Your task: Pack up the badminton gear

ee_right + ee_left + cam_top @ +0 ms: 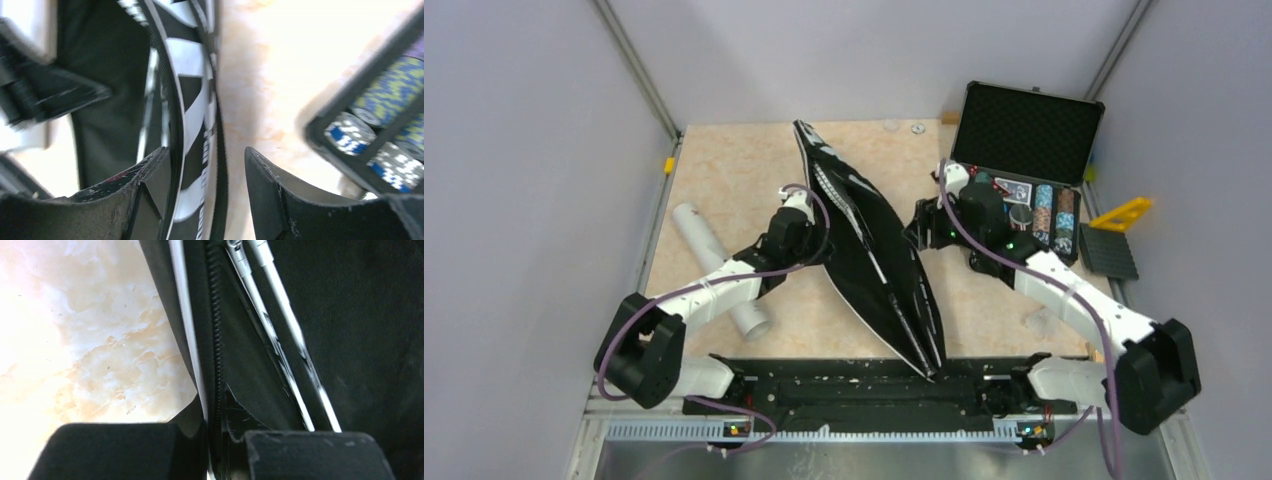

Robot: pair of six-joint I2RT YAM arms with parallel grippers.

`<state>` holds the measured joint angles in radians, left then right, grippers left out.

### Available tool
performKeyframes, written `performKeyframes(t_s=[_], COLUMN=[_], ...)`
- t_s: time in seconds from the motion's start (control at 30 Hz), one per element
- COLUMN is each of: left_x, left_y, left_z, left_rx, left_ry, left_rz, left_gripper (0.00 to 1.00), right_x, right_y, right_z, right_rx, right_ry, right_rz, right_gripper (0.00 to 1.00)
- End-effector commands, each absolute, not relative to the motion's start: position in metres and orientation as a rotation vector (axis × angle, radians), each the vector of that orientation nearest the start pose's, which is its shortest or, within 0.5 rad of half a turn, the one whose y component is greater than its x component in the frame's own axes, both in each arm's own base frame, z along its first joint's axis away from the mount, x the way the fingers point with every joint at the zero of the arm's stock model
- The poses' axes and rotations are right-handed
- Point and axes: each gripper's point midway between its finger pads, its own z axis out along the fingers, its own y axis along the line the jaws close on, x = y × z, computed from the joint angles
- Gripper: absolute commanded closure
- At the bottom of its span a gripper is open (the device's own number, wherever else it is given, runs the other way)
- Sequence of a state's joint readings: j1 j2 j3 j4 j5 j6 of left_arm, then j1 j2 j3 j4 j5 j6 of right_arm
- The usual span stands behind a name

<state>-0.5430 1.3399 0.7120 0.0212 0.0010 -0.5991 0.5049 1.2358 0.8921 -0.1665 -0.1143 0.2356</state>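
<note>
Robot lab test cell: plain grey partition walls [524, 150], aluminium corner post [639, 70], marble-patterned table [724, 170], left arm [714, 285] and right arm [1074, 290] bolted to black mounting rail [864, 390].

White-and-black arms [724, 285], purple cables [1108, 410]

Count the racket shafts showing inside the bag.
2. One shaft lies nearest the zip inside the black bag; the other shaft runs alongside it, farther from the zip. More may be hidden inside.
</note>
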Motion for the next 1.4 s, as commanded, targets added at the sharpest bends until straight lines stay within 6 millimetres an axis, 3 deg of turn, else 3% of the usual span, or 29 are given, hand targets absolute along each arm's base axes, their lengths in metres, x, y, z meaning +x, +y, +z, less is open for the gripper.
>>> performKeyframes(t_s=[0.0,0.07,0.17,0.3,0.53,0.7,0.87,1.17,1.37], left_x=[0.315,0.313,0.311,0.304,0.301,0.299,0.296,0.291,0.290], left_y=[-0.217,-0.218,-0.220,-0.220,-0.211,-0.216,-0.220,-0.220,-0.220], left_z=[0.114,0.117,0.123,0.130,0.138,0.145,0.150,0.154,0.152], left_rx=[-0.048,-0.047,-0.047,-0.042,-0.084,-0.076,-0.062,-0.058,-0.056], left_ry=[2.221,2.220,2.221,2.233,2.239,2.232,2.224,2.211,2.215], left_rz=[-0.639,-0.645,-0.630,-0.550,-0.448,-0.455,-0.457,-0.461,-0.461], left_gripper=[1.00,1.00,1.00,1.00,1.00,1.00,1.00,1.00,1.00], right_x=[0.258,0.234,0.212,0.182,0.132,0.144,0.180,0.201,0.211], right_y=[0.247,0.262,0.277,0.303,0.338,0.343,0.324,0.294,0.286], right_z=[0.193,0.195,0.208,0.224,0.195,0.174,0.156,0.114,0.113], right_rx=[-0.584,-0.679,-0.776,-0.926,-1.296,-1.246,-1.025,-0.874,-0.769], right_ry=[2.027,2.012,1.946,1.854,1.785,1.897,2.042,2.197,2.216], right_rz=[0.702,0.697,0.603,0.620,0.660,0.583,0.312,0.003,-0.012], right_gripper=[0.42,0.41,0.41,0.41,0.42,0.44,0.44,0.48,0.90])
